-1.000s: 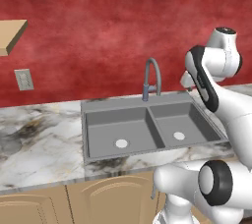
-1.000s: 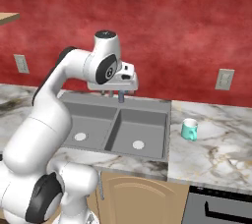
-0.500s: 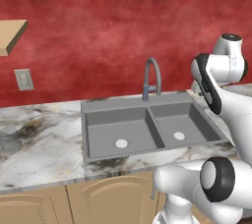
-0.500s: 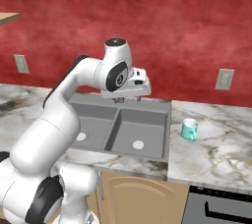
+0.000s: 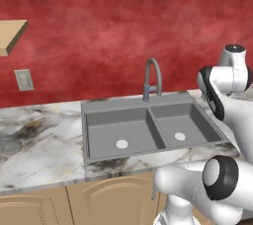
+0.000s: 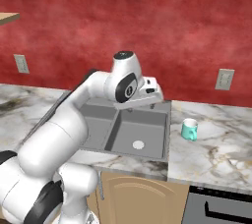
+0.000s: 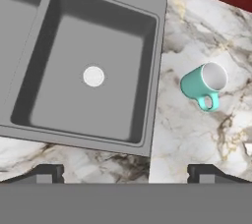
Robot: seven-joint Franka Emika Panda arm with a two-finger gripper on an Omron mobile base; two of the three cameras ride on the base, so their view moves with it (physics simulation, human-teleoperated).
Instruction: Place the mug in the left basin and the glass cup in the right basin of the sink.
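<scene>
over the right basin (image 7: 93, 66), pincer (image 7: 126, 171) spread wide.

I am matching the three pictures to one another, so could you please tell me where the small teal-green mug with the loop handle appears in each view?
Left base view: the mug is not in it.
Right base view: teal-green mug, right of centre, on the marble counter beside the sink.
Hand view: mug, right of centre, handle toward the bottom.
Shared landmark: the dark grey double-basin sink.

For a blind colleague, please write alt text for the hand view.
A teal mug stands on the marble counter right of the dark grey sink, handle toward the camera. The right basin shows its white drain; the open claw hovers above.
</scene>
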